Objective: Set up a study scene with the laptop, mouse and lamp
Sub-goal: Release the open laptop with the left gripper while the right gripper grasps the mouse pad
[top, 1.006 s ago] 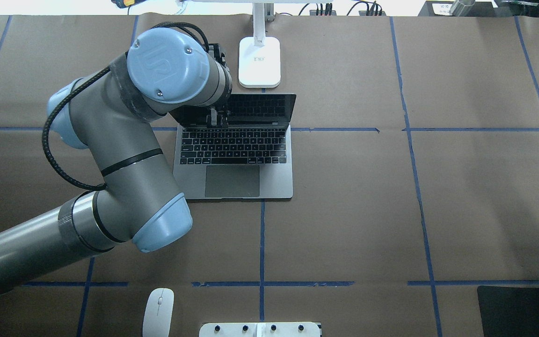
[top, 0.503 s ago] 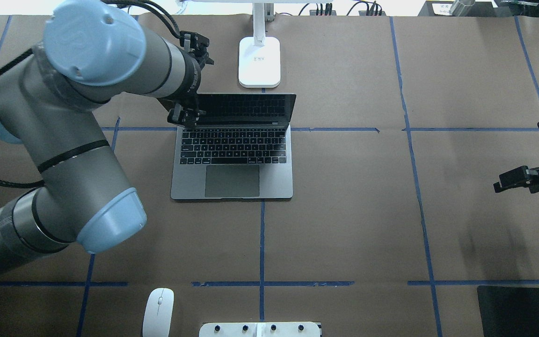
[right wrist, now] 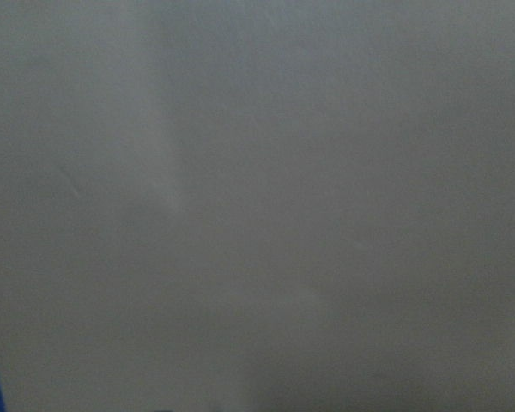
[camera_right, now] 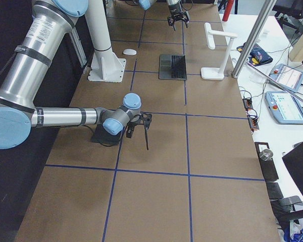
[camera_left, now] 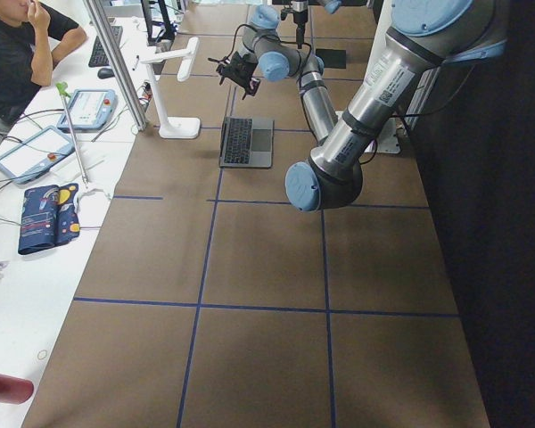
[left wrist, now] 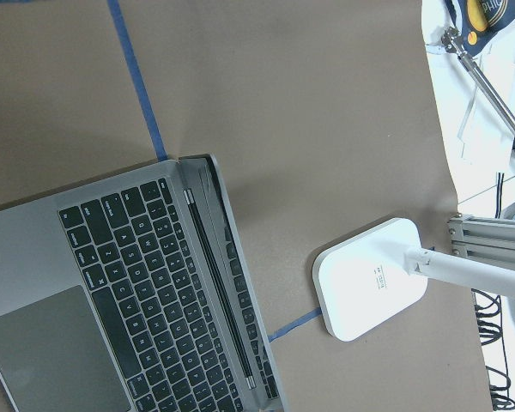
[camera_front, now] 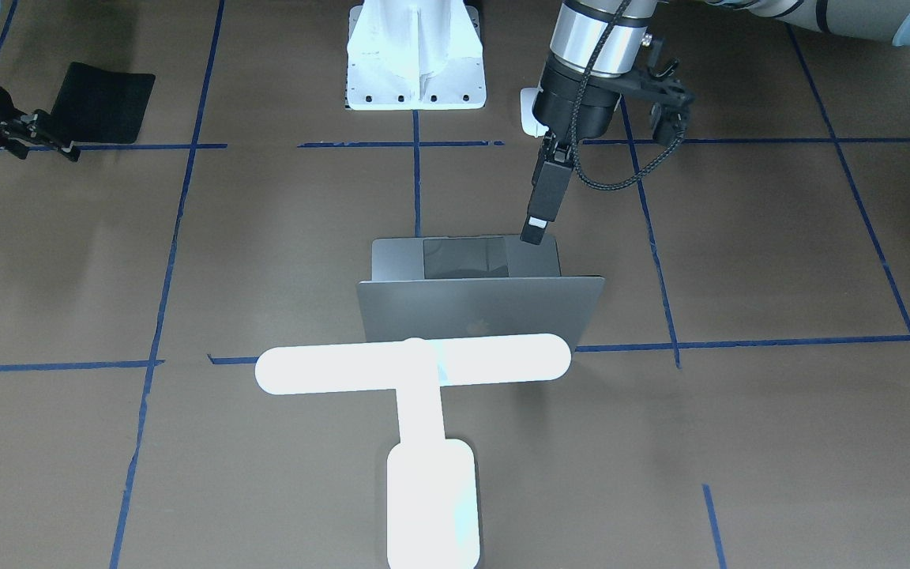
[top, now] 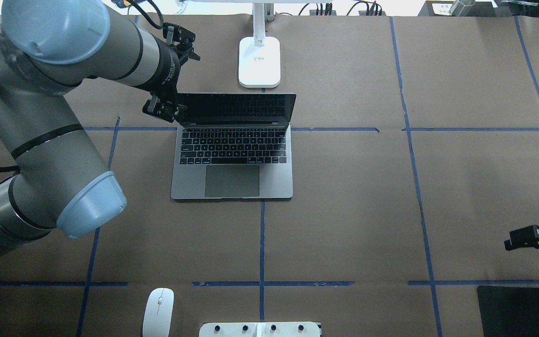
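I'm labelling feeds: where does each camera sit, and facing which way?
Front-facing: across the table, facing the robot; lamp nearest, left claw on picture's right.
Overhead: behind the robot, looking forward-down; left arm enters left, right claw right.
Exterior left: table's left end; left arm near.
Exterior right: opposite end; right arm near.
Left wrist: down onto laptop and lamp base.
Right wrist: blurred grey surface.
Shared: first five show the laptop.

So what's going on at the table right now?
The laptop sits open mid-table, with the lamp just behind its screen. The left gripper hovers by the screen's corner on the robot's left, holding nothing. The mouse lies untouched near the robot's base. The right gripper hangs empty above the table near the black mat.
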You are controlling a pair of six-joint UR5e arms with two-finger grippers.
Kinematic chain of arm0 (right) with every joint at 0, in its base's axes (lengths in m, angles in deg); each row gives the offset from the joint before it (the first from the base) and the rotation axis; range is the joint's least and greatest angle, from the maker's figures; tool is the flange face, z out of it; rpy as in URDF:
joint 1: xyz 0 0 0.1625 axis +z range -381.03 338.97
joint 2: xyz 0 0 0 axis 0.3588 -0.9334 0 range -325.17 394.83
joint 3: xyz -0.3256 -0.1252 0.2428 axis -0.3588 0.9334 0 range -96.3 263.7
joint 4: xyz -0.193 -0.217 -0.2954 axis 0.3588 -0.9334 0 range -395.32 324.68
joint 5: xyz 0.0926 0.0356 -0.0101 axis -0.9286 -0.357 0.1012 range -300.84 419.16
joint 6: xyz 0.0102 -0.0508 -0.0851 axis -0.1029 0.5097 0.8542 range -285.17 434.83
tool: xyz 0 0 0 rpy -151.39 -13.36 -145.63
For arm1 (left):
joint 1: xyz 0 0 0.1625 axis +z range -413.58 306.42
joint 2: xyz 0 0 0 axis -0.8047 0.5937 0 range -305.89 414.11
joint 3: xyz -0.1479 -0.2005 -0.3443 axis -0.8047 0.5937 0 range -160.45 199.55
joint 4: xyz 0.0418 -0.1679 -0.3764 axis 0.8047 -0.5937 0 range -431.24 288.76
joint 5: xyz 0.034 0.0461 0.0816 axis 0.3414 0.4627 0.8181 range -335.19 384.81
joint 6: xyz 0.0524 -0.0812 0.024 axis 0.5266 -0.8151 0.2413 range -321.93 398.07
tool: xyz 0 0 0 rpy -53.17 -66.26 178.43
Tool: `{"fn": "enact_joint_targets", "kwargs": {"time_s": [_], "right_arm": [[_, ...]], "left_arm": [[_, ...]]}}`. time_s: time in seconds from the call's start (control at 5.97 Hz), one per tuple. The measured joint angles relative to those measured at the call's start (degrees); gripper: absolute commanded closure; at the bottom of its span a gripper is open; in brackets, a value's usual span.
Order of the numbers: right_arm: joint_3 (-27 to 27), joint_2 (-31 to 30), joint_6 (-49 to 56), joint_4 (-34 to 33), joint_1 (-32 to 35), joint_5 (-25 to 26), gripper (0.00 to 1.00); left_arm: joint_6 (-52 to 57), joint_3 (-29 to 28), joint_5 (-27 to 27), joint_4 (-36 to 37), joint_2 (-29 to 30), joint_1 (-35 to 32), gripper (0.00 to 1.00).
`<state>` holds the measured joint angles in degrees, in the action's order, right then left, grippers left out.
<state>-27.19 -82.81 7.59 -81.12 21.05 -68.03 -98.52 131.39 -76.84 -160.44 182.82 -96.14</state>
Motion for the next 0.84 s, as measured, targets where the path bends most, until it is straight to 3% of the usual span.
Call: {"fn": "enact_joint_targets", "kwargs": {"time_s": [0.17,0.34,0.5,0.67,0.84], "right_arm": [[0.5,-1.9,-0.8,0.4,-3.7,0.3,0.1],[1.4,-2.8,-1.0,0.5,-6.1,0.3,0.2],[1.8,-3.6,-1.1,0.5,-7.8,0.3,0.37],[1.9,-4.3,-1.2,0.5,-8.8,0.3,0.7],[2.1,-4.6,-1.2,0.5,-9.2,0.3,0.78]], "left_arm": [[0.1,0.0,-0.1,-0.1,0.0,0.0,0.0],[0.2,0.0,0.0,-0.1,0.0,-0.1,0.0],[0.3,-0.1,0.0,-0.1,0.0,-0.4,0.0],[0.5,-0.2,0.0,-0.2,0.0,-0.6,0.0],[0.5,-0.3,0.0,-0.2,0.0,-0.7,0.0]]}}
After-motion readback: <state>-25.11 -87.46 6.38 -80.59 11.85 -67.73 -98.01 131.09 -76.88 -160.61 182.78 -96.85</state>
